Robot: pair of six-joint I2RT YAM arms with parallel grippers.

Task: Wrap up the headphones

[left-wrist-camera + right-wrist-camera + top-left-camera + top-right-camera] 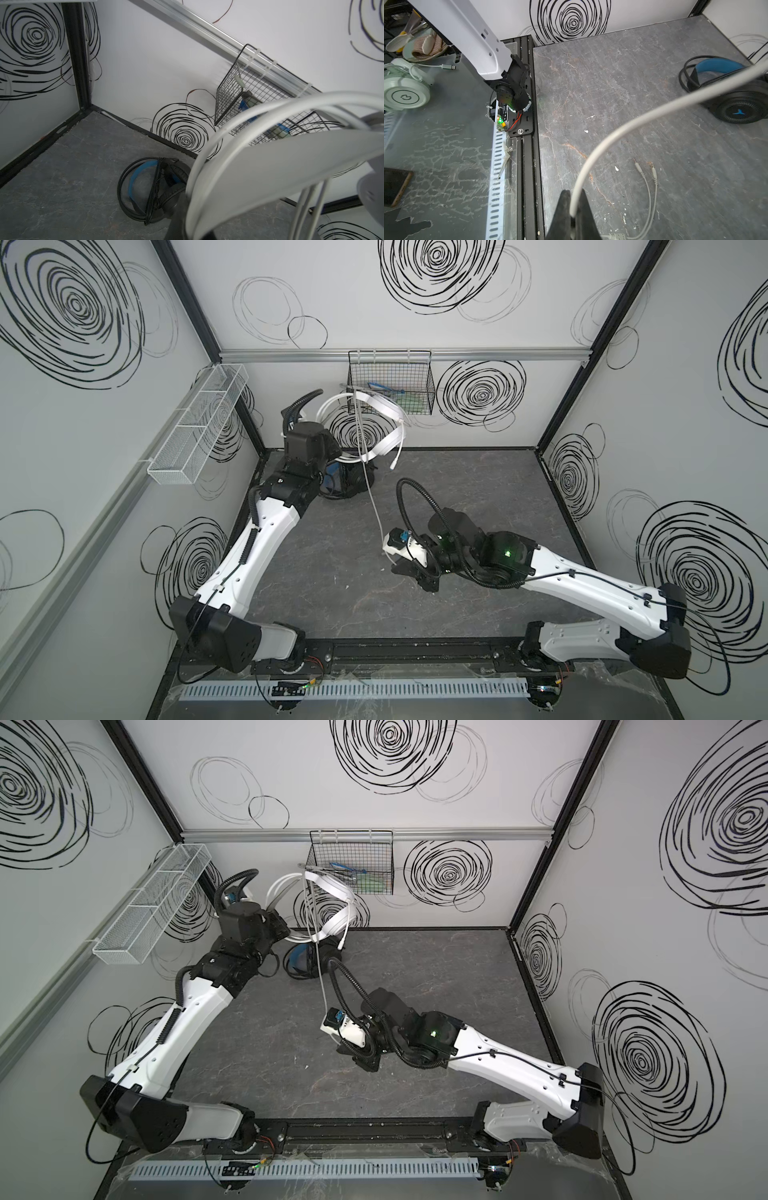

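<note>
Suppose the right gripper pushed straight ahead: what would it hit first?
Probably the bare tabletop; the right gripper, shut on the white cable, points down at it, though depth is unclear.

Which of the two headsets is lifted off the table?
The white headset: it hangs in the air, its cable pinched in the right claw. The black-and-blue headset lies on the table.

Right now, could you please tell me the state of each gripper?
The left gripper is closed, holding the white headset.
The right gripper is closed on the white cable.
</note>
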